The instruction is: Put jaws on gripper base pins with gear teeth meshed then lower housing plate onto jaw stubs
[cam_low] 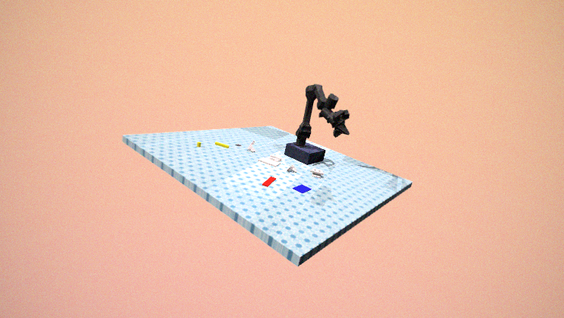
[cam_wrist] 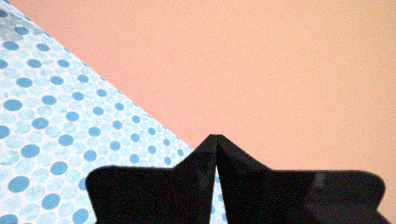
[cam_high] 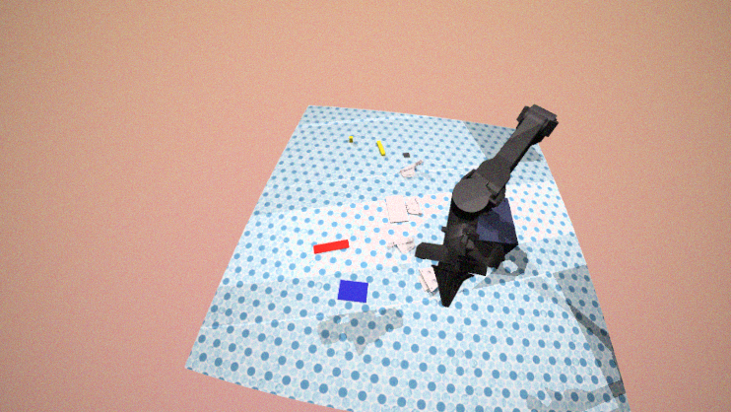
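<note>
My gripper (cam_high: 446, 303) (cam_low: 347, 133) (cam_wrist: 215, 140) is shut and empty, its fingertips together, high above the table. Several small white parts lie separately. A flat rectangular white part (cam_high: 395, 209) (cam_low: 268, 160) has a smaller raised white piece (cam_high: 414, 206) beside or on it. A white part with an upright arm (cam_high: 407, 172) (cam_low: 251, 147) lies farther back. A small angular white part (cam_high: 405, 244) (cam_low: 291, 169) lies nearer the front. A white part with holes (cam_high: 428, 279) (cam_low: 316, 173) appears close behind the gripper in the top view. Which are jaws, base or housing plate is too small to tell.
A red bar (cam_high: 330, 246) (cam_low: 269, 181) and a blue rectangle (cam_high: 353, 291) (cam_low: 302, 189) lie left of the white parts. A yellow bar (cam_high: 380, 148) (cam_low: 221, 144), a yellow block (cam_high: 351, 139) (cam_low: 198, 144) and a dark piece (cam_high: 406, 155) (cam_low: 238, 144) lie at the back.
</note>
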You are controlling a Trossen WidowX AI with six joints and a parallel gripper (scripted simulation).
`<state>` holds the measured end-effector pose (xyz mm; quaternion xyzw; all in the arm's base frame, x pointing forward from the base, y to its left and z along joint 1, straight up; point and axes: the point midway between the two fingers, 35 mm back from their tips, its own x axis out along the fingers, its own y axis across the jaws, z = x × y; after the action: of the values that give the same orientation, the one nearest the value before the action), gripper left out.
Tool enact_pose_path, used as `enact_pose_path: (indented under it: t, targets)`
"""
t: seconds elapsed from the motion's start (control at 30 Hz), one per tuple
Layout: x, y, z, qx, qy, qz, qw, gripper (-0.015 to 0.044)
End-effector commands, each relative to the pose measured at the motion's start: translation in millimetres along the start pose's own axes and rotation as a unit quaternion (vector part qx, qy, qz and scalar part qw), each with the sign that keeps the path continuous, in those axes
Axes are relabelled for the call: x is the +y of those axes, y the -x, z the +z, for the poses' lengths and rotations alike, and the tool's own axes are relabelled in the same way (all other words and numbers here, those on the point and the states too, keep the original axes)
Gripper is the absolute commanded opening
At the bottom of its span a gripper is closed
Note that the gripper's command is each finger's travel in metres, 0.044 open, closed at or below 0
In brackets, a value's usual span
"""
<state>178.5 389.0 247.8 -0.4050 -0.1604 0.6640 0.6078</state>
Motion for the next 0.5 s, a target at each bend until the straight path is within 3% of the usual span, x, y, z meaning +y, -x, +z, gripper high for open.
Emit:
enact_pose_path:
  t: [0.0, 0.47]
  targets:
    - [2, -3, -15, 0.027, -0.043, 0.008, 0.999, 0.0]
    - [13, -6, -65, 0.121, -0.189, 0.031, 0.974, 0.0]
